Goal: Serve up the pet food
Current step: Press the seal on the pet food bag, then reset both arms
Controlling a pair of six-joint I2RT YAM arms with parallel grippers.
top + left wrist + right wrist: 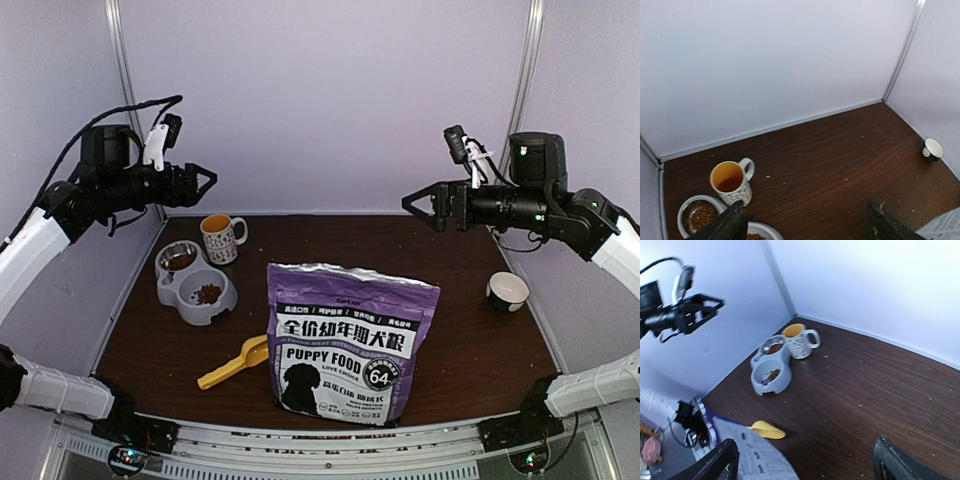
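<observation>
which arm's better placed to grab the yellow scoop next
Left. The yellow scoop lies left of the bag, on the left pincer's side; the bag stands between it and the right pincer. Both pincers hang open and empty, high above the table.

We see a lab test booth: plain pale wall panels (pixel 320 100), metal corner posts (pixel 524 90), a brown table (pixel 450 260).
</observation>
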